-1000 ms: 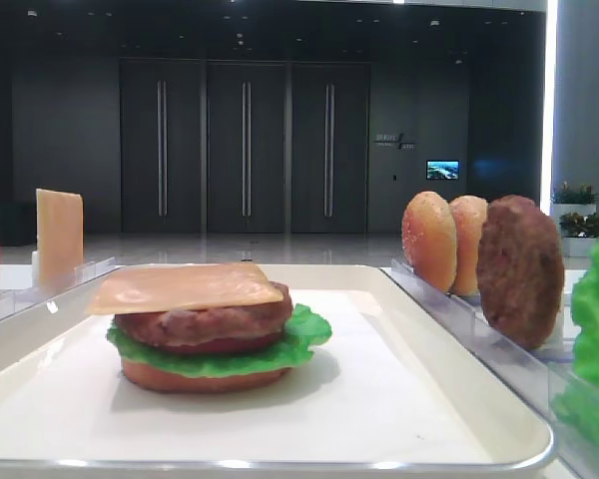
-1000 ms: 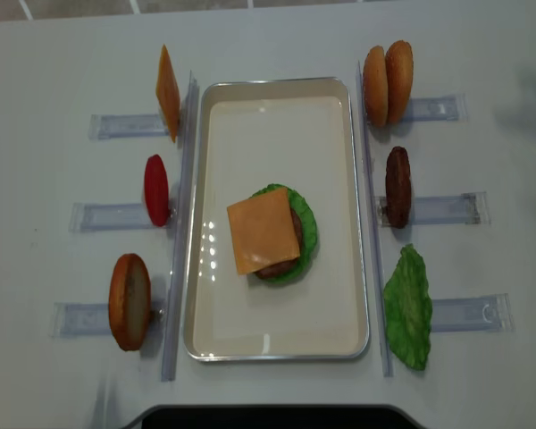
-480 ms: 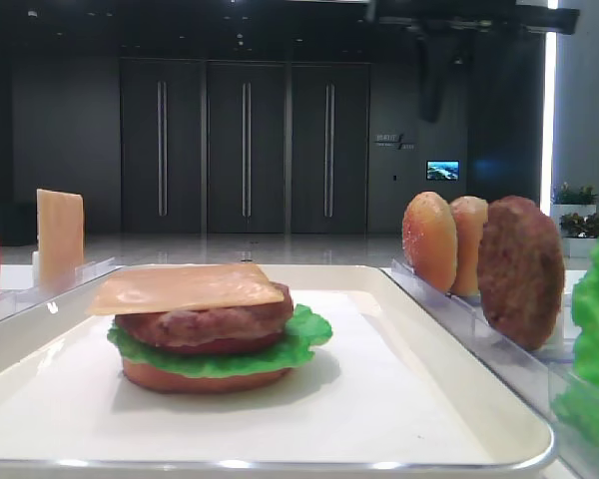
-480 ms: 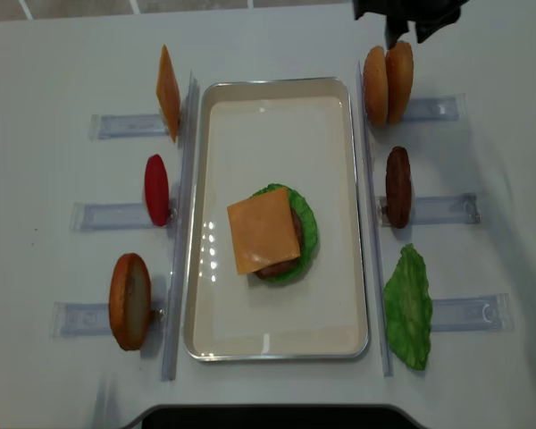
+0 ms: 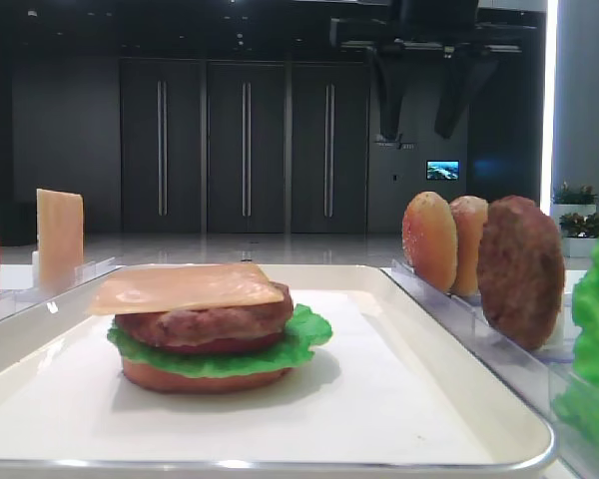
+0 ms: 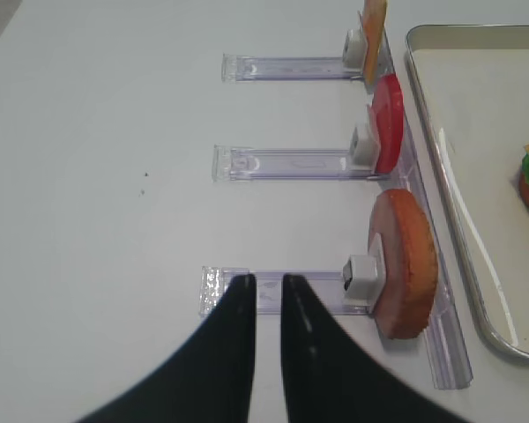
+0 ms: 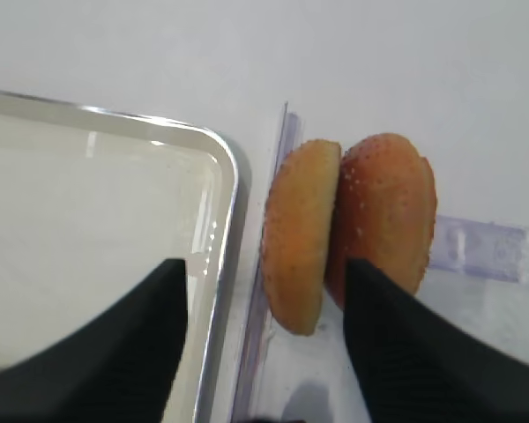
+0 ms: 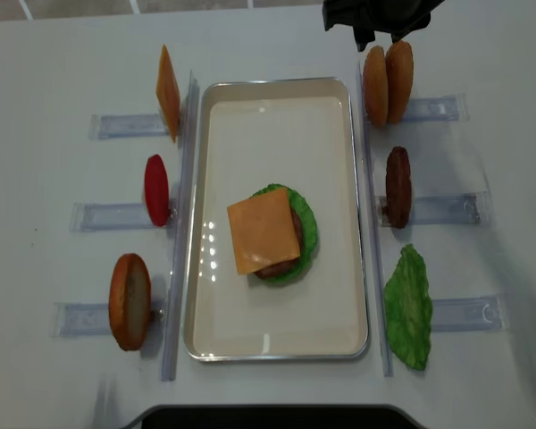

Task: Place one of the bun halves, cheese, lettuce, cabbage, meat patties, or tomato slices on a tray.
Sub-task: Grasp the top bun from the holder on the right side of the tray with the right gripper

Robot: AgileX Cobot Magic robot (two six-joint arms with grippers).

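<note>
White table; jaws (parted) above bun halves (image 8: 387,82).

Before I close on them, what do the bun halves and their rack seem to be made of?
The bun halves look like moulded plastic or foam props: smooth, even golden-brown skin with a slight gloss and pale speckles, holding shape on edge. Which of the two, I can't tell. The rack looks like clear hard plastic, see-through with glinting edges.
</note>
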